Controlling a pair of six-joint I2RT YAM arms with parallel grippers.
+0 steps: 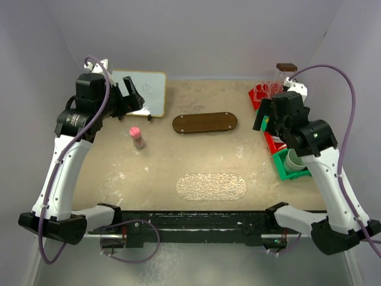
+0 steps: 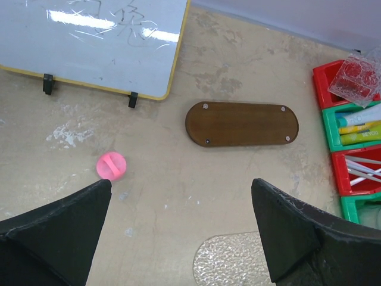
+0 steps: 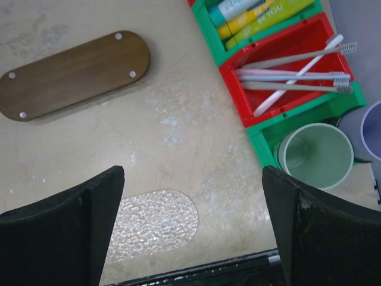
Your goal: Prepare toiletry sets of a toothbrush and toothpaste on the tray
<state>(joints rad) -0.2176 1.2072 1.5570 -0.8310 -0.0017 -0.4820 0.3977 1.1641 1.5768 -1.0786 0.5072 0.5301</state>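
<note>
Slim pale toothbrushes lie in a red bin, and coloured toothpaste tubes lie in the green bin behind it. A pale green cup stands in a green bin, with a lilac cup beside it. A brown wooden oval tray lies mid-table and a clear textured oval tray lies nearer the arms. My left gripper is open and empty, high near the whiteboard. My right gripper is open and empty, above the table just left of the bins.
A pink-capped little bottle stands left of the wooden tray. A small whiteboard on feet stands at the back left. The red and green bins line the right edge, with clear plastic pieces in the farthest one.
</note>
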